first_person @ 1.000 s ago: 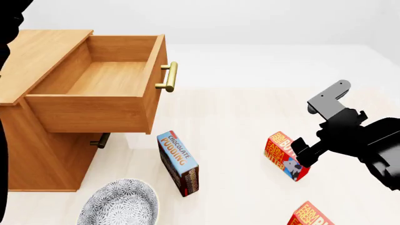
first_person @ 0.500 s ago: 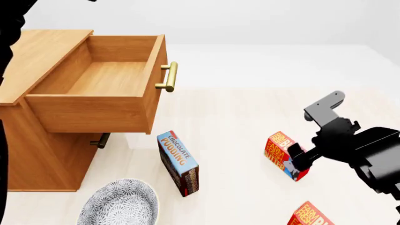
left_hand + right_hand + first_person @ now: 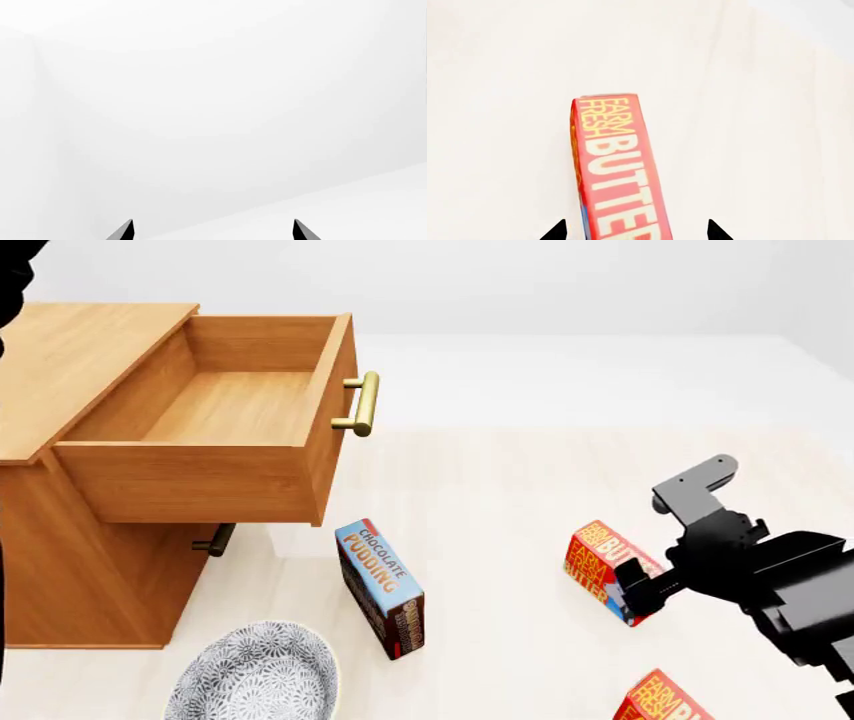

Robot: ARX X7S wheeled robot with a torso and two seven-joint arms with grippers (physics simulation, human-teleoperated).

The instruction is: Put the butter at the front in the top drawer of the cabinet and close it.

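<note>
Right gripper (image 3: 635,231): I see its fingers spread, straddling the butter (image 3: 617,170).
Left gripper (image 3: 212,231): fingers apart, holding nothing.
Top drawer (image 3: 200,425): open.

Butter (image 3: 619,170) reads "FARM FRESH BUTTER"; box (image 3: 382,585) "CHOCOLATE PUDDING".

The right arm (image 3: 774,585) is matte black, built of blocky, rounded segments, with a grey angled bracket (image 3: 697,483) bolted above its wrist. Its gripper (image 3: 627,592) is black too, the fingers (image 3: 556,232) ending in dark pointed tips. The left gripper (image 3: 212,231) shows only two similar dark points, seemingly identical.
</note>
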